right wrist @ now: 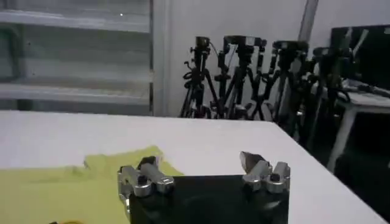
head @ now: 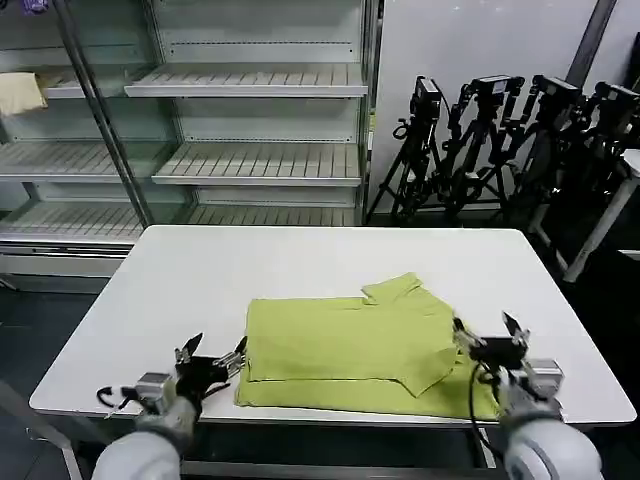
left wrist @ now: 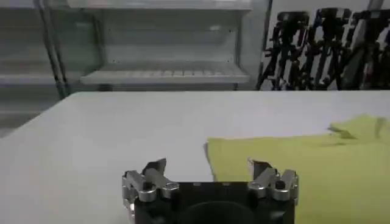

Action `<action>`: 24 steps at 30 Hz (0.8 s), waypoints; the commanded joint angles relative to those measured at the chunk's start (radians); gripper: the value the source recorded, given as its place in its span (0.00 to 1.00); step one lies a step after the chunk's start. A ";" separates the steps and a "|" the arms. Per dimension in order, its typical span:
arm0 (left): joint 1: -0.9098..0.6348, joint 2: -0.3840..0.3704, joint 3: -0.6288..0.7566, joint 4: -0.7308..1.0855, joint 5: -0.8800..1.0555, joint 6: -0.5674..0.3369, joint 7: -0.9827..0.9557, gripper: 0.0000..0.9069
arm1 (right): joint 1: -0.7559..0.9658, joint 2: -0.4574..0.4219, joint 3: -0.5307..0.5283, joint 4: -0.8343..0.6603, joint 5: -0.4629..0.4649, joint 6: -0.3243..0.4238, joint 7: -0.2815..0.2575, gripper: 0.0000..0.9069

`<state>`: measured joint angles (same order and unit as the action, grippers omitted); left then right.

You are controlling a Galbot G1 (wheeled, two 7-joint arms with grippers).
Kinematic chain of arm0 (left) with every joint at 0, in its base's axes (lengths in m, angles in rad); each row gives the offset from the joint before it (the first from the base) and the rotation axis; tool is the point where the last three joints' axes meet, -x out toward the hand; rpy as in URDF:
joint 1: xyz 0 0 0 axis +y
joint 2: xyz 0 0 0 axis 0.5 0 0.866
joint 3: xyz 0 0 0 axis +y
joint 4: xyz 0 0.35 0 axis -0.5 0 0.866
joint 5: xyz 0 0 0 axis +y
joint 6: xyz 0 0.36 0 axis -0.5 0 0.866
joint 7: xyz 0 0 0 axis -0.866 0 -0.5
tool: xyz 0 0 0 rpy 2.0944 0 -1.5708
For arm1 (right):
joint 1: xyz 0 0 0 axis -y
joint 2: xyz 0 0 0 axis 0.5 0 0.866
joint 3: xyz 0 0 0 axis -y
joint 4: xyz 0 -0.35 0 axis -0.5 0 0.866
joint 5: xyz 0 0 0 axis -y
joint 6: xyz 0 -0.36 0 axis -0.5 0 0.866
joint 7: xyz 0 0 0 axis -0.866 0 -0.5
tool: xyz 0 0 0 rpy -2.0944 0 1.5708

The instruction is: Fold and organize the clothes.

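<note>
The lime yellow-green T-shirt (head: 350, 345) lies folded into a rough rectangle on the white table (head: 200, 270), near its front edge, with a sleeve sticking up at its far side. My left gripper (head: 213, 356) hovers open at the shirt's left edge, nothing between its fingers. In the left wrist view the left gripper (left wrist: 207, 168) straddles the T-shirt (left wrist: 292, 164) edge. My right gripper (head: 487, 335) stands open at the shirt's right edge. The right wrist view shows the right gripper (right wrist: 198, 163) above the table with the T-shirt (right wrist: 61, 182) to one side.
Open wire shelves (head: 250, 80) stand behind the table, with a pale cream cloth (head: 20, 95) on a shelf at far left. Black camera tripods (head: 490, 140) crowd the back right. The table's far half is bare white surface.
</note>
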<state>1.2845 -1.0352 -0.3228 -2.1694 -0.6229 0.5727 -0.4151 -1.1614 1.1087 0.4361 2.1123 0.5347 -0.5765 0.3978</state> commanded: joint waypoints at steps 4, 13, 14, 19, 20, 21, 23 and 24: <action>-0.431 -0.015 0.272 0.347 -0.024 0.005 -0.015 1.00 | 0.434 0.017 -0.250 -0.413 0.118 -0.006 0.063 1.00; -0.515 -0.055 0.312 0.445 -0.032 0.006 -0.015 1.00 | 0.524 0.088 -0.319 -0.602 0.131 -0.006 0.074 1.00; -0.517 -0.056 0.313 0.450 -0.036 0.006 -0.015 1.00 | 0.527 0.092 -0.319 -0.609 0.136 -0.006 0.074 1.00; -0.522 -0.057 0.326 0.463 -0.054 0.006 -0.015 1.00 | 0.538 0.122 -0.312 -0.683 0.156 -0.007 0.082 1.00; -0.520 -0.058 0.327 0.466 -0.054 0.006 -0.015 1.00 | 0.540 0.126 -0.310 -0.694 0.157 -0.007 0.081 1.00; -0.519 -0.059 0.328 0.469 -0.054 0.006 -0.015 1.00 | 0.542 0.129 -0.309 -0.699 0.158 -0.007 0.080 1.00; -0.516 -0.060 0.328 0.477 -0.061 0.006 -0.015 1.00 | 0.545 0.132 -0.310 -0.708 0.163 -0.007 0.078 1.00; -0.514 -0.060 0.327 0.480 -0.065 0.006 -0.015 1.00 | 0.546 0.133 -0.312 -0.711 0.165 -0.007 0.078 1.00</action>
<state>0.8354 -1.0869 -0.0336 -1.7710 -0.6662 0.5777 -0.4273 -0.6835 1.2118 0.1607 1.5381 0.6763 -0.5824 0.4669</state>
